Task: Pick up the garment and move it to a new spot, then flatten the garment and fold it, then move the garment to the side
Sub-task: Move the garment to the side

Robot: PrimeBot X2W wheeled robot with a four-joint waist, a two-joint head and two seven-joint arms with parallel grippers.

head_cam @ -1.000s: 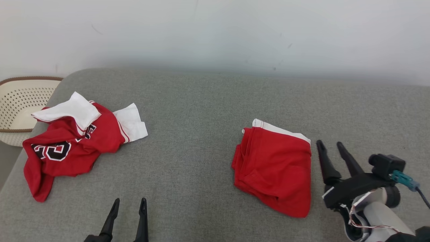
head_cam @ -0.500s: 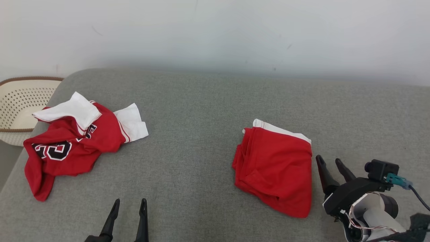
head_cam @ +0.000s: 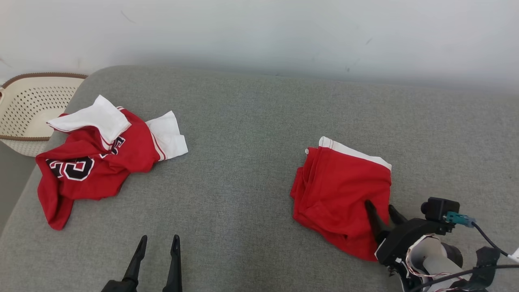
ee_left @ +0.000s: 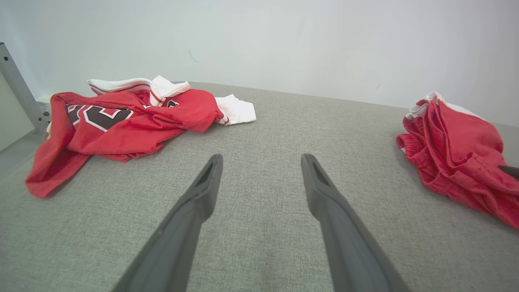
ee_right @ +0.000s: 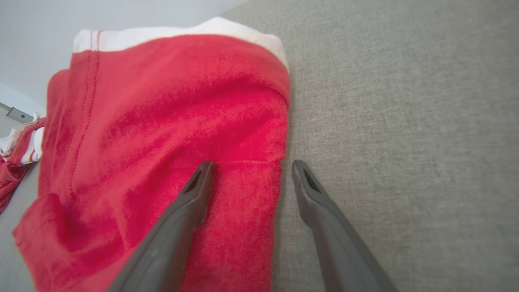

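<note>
Wide-spread right gripper (head_cam: 380,205) astride one side edge of the folded red garment (head_cam: 336,188) (left gripper (head_cam: 158,240) equally wide, above grey cushion (head_cam: 243,162))

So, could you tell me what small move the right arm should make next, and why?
Probably lower and close: the right gripper is open, its fingers straddling the right edge of the folded red garment on the grey cushion.

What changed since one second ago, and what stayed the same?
The right gripper moved down and slightly leftward; its open jaws now straddle the right edge of the folded red garment, gripping nothing. Left gripper, crumpled jersey and basket stayed.
</note>
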